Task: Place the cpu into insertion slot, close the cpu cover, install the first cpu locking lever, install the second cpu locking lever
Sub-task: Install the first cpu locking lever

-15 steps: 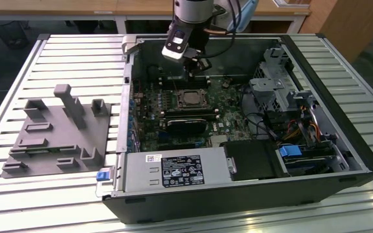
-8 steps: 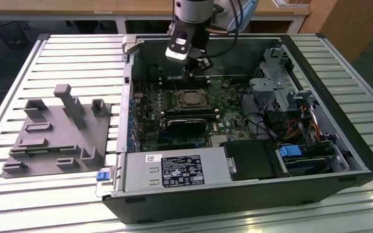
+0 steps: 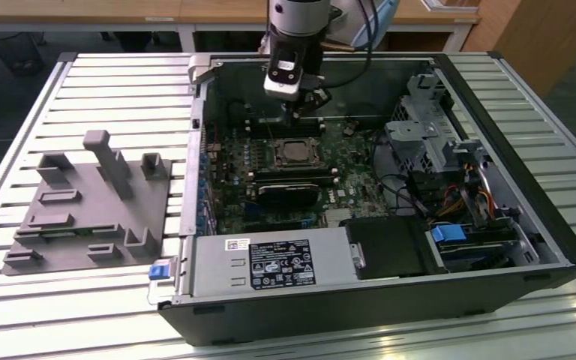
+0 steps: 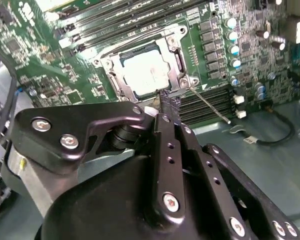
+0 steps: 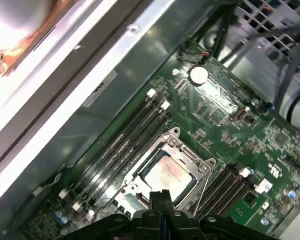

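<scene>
Silver-grey and flat, seated in the insertion slot (image 4: 109, 75) on the green motherboard (image 4: 40, 65): the cpu (image 4: 146, 70), framed by the cpu cover (image 4: 173, 47) lying down around its edges. Clenched just above one corner of the slot, the tool (image 4: 168, 102) — fingertips pressed together, nothing seen between them, close to the thin locking lever (image 4: 207, 106) slanting out from that corner over the memory slots (image 4: 216, 94); touching it or not, hard to tell. In the exterior view, hanging inside the open computer case (image 3: 368, 300) on the slatted counter (image 3: 118, 82), over the middle of the board. Likely light, rigid and smooth-topped, delicate on the contact side — best taken by two opposite edges, kept level, never forced down. Lever judged to be springy wire, stiff under load, best pushed near its free end
</scene>
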### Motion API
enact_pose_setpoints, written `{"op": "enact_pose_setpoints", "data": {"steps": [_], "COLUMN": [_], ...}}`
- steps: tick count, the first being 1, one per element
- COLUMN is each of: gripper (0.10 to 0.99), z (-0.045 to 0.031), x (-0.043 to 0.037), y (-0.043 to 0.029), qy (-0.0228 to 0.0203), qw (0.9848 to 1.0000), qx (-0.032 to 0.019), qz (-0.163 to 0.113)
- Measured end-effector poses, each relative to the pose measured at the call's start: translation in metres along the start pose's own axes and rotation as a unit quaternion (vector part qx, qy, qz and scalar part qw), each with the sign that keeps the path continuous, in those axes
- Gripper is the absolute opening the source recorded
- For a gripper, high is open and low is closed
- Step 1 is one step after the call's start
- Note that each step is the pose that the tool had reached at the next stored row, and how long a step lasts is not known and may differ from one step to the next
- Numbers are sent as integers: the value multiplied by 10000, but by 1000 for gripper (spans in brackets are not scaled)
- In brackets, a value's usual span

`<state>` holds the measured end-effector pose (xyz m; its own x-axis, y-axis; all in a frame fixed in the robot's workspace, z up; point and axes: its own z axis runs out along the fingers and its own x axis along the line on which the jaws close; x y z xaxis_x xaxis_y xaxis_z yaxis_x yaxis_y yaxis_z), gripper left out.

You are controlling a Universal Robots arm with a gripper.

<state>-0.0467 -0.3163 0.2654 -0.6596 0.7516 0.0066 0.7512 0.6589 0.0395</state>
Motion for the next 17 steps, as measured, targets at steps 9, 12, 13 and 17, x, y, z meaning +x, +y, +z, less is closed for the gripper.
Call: {"op": "enact_pose_setpoints", "data": {"steps": [9,12,13,17], "gripper": [106,106,106,106], "z": [1,2,3,5], "x": [1,0,0,0], "y": [-1,-1,-1,-1], "qy": [29,39,42,57], "qw": [9968,9942,9933,9883], "qx": [8,10,11,13], "qz": [-801,-1070,-1158,-1524]}}
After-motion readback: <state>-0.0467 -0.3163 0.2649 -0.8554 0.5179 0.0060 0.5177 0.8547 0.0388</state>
